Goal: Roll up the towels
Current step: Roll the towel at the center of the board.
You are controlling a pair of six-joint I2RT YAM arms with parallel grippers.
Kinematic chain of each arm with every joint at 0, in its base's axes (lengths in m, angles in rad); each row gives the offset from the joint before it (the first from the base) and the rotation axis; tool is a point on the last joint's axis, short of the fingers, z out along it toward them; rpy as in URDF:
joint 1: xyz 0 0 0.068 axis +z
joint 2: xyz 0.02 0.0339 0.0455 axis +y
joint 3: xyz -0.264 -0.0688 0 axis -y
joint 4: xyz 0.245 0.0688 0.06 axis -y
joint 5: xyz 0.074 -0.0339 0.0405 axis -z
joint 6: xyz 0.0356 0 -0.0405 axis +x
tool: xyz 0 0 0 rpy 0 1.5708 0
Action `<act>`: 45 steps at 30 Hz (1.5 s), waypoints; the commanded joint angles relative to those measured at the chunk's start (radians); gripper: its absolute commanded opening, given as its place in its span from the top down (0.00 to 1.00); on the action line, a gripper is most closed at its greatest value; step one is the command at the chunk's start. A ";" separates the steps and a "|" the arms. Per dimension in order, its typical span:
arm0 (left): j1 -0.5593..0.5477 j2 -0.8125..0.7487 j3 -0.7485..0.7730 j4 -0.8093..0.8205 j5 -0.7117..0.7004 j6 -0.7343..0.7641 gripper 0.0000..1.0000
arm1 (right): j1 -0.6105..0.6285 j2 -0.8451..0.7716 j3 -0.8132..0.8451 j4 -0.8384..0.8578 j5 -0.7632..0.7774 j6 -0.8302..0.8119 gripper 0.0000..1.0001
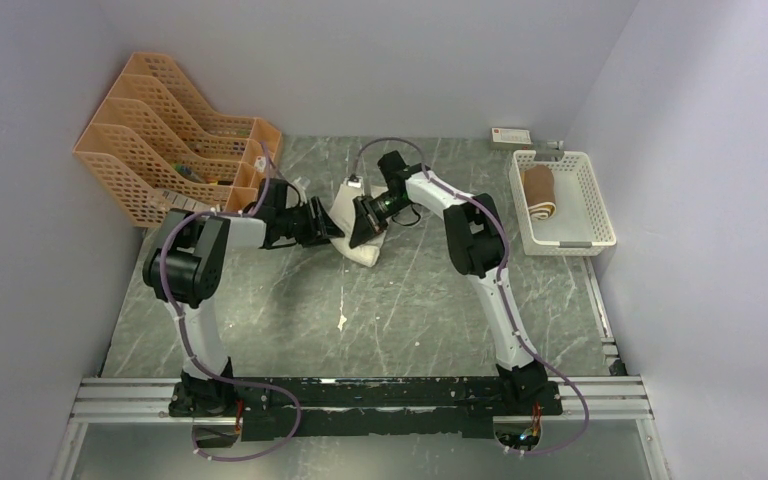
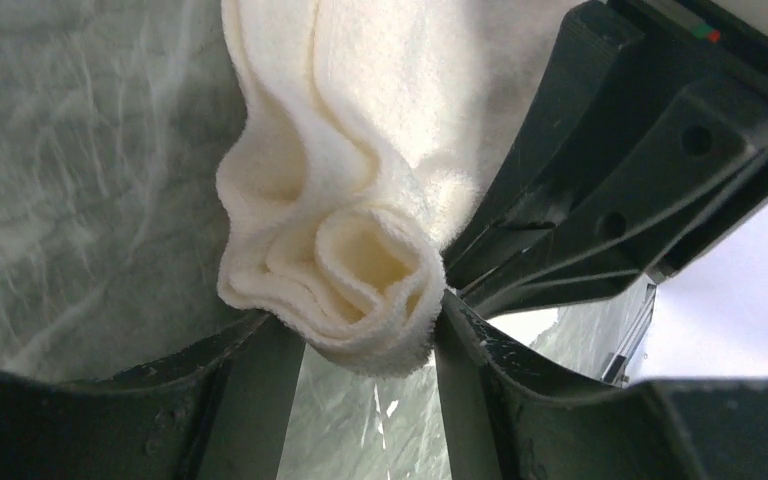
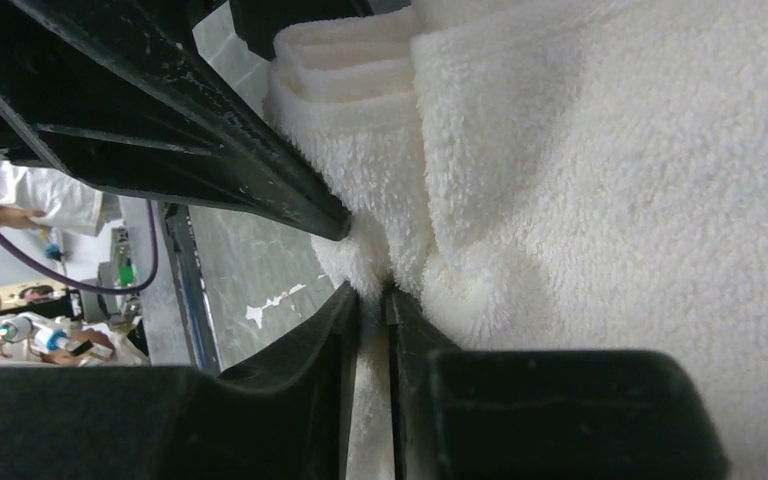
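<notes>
Left of the white basket [image 1: 601, 214] holding the rolled brown towel [image 1: 539, 195], the cream towel [image 1: 362, 254] lies on the desk [image 1: 410, 310]; left hand [image 2: 360, 312] clasps its rolled end, right hand [image 3: 372, 295] pinches a fold.

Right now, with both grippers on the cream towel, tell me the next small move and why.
Probably loosen the right gripper from its pinched fold and re-grip farther along. The left gripper clamps the coiled end of the cream towel, yet loose cloth beyond it lies unrolled, so the roll likely needs another turn. The brown towel lies rolled in the basket.
</notes>
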 commanded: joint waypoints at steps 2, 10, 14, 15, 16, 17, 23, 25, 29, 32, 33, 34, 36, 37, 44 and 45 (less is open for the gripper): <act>-0.012 0.072 0.043 -0.107 -0.122 0.085 0.39 | 0.017 0.022 0.059 -0.068 0.236 -0.059 0.75; -0.017 0.091 0.055 -0.129 -0.140 0.109 0.40 | 0.068 -0.163 -0.030 0.017 0.512 -0.046 0.51; -0.017 0.108 0.064 -0.139 -0.132 0.117 0.40 | 0.114 -0.273 -0.089 0.019 0.740 -0.111 0.41; -0.018 0.110 0.067 -0.142 -0.132 0.118 0.40 | 0.135 -0.305 -0.116 0.029 0.809 -0.125 0.40; -0.017 0.113 0.069 -0.145 -0.131 0.119 0.40 | 0.153 -0.333 -0.151 0.046 0.875 -0.139 0.40; -0.017 0.115 0.071 -0.147 -0.129 0.119 0.40 | 0.173 -0.371 -0.198 0.073 0.929 -0.147 0.40; -0.016 0.122 0.077 -0.160 -0.131 0.128 0.39 | 0.167 -0.497 -0.478 0.309 0.996 -0.026 0.00; -0.017 0.126 0.081 -0.167 -0.132 0.131 0.39 | 0.180 -0.479 -0.431 0.268 1.006 0.002 0.00; -0.017 0.132 0.083 -0.170 -0.134 0.132 0.40 | 0.311 -0.639 -0.572 0.496 1.139 -0.089 0.00; -0.017 0.137 0.087 -0.176 -0.134 0.135 0.40 | 0.363 -0.673 -0.596 0.556 1.132 -0.130 0.01; -0.017 0.137 0.086 -0.177 -0.136 0.135 0.40 | 0.375 -0.655 -0.578 0.534 1.147 -0.142 0.03; -0.017 0.136 0.085 -0.178 -0.139 0.135 0.40 | 0.387 -0.632 -0.559 0.516 1.161 -0.153 0.06; -0.017 0.136 0.082 -0.180 -0.140 0.135 0.40 | 0.404 -0.573 -0.525 0.483 1.188 -0.172 0.11; -0.017 0.135 0.082 -0.181 -0.141 0.135 0.40 | 0.412 -0.551 -0.509 0.470 1.202 -0.177 0.14; -0.007 0.134 0.061 -0.163 -0.127 0.121 0.40 | 0.417 -0.467 -0.530 0.508 1.250 -0.164 0.28; -0.004 0.134 0.054 -0.155 -0.121 0.115 0.40 | 0.417 -0.463 -0.537 0.518 1.252 -0.164 0.29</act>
